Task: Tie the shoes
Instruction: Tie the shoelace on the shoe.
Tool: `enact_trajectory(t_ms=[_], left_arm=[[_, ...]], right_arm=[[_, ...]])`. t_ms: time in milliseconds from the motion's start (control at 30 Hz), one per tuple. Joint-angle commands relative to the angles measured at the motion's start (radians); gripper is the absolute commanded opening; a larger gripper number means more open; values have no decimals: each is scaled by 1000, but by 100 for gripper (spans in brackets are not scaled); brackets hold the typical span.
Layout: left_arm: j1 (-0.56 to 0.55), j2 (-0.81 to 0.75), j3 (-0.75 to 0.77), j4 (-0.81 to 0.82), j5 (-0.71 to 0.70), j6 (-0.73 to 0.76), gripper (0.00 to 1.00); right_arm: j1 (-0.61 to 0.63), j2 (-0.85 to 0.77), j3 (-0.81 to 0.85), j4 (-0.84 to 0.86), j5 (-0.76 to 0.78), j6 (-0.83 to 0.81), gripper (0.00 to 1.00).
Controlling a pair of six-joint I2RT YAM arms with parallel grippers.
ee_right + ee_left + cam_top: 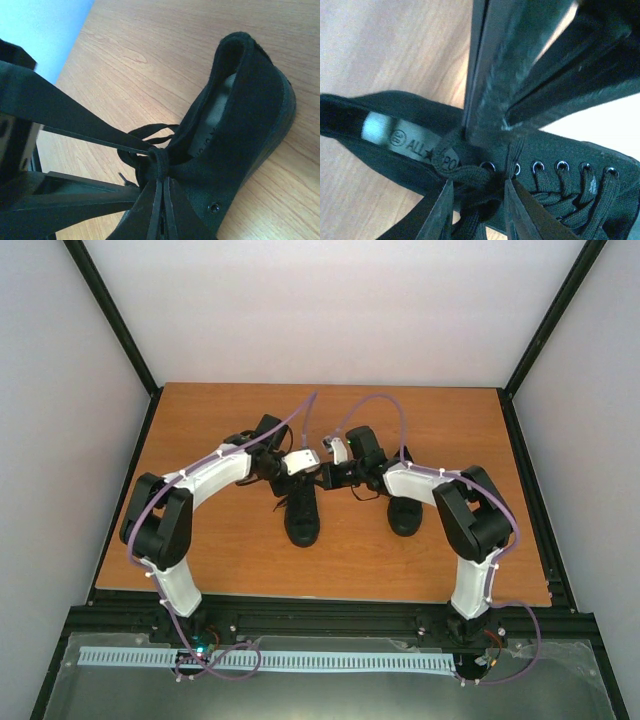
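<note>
— Wooden tabletop (220, 550), white walls (330, 310), black frame posts (112, 315). Where are the shoes?
— One shoe (301, 515) sits mid-table. The second shoe (404, 517) is near it, partly under the right arm.
— And the grippers?
— Both are over the middle one. The right gripper (161, 200) is pinched tight on the laces (158, 161). The left gripper (480, 205) is half-spread astride the lace crossing; whether it grips, I cannot tell.

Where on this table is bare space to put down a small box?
Bare wood: the far strip of the table, and the near strip between the middle shoe, the other shoe and the front edge. Crowded: the centre, where the left gripper and right gripper meet at the middle shoe's laces.
</note>
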Motion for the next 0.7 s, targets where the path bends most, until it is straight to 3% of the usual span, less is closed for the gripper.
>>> enact_trajectory(t_ms=[0,200,533,667], left_arm=[[-8,26,-22,10,14,23,31],[-7,39,-50,21,19,19,32],[15,56,-66,35,20,20,18],[18,68,-65,33,24,22,16]], right_arm=[[5,-54,-14,-3,32,5,3],[4,-64,-19,-12,41,4,3],[-3,-107,-43,-41,41,-14,3],[-6,-123,-51,-47,49,-17,3]])
